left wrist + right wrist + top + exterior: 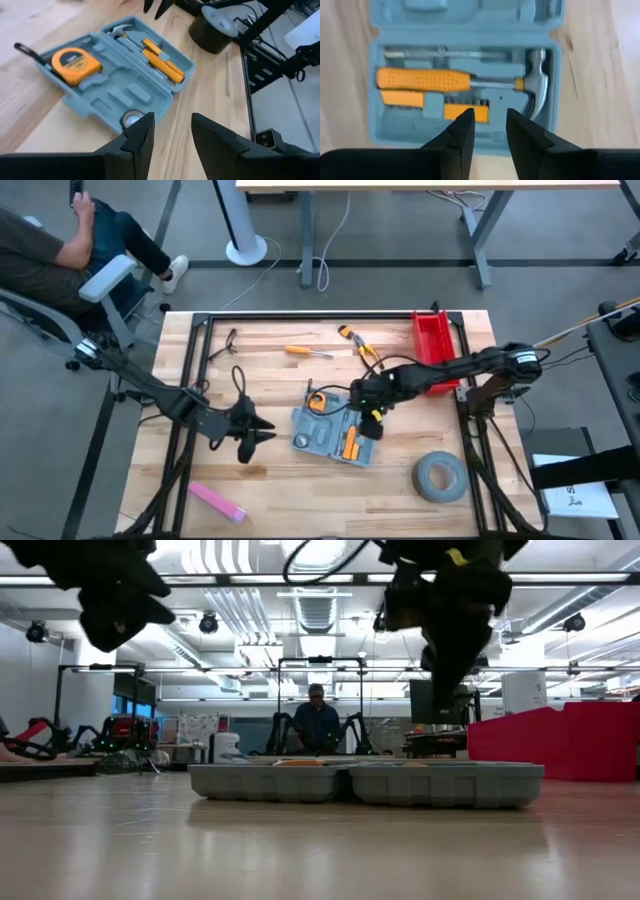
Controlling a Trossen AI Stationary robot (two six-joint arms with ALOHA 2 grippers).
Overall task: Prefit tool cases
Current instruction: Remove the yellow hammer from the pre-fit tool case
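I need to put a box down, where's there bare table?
Bare wood lies between the pink block and the tape roll, in front of the open tool case. The far side is crowded: screwdriver, pliers, red bin.

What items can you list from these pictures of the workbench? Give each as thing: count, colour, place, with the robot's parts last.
Tool case: one, blue-grey, open, table centre.
Tape measure: one, orange, in case.
Hammer: one, orange handle, in case.
Screwdriver: one, orange handle, behind case.
Pliers: one, orange-handled, near bin.
Red bin: one, right rear.
Tape roll: one, grey, right front.
Pink block: one, left front.
Person: one, seated beyond table.
Left gripper: open, left of case.
Right gripper: open, above case.
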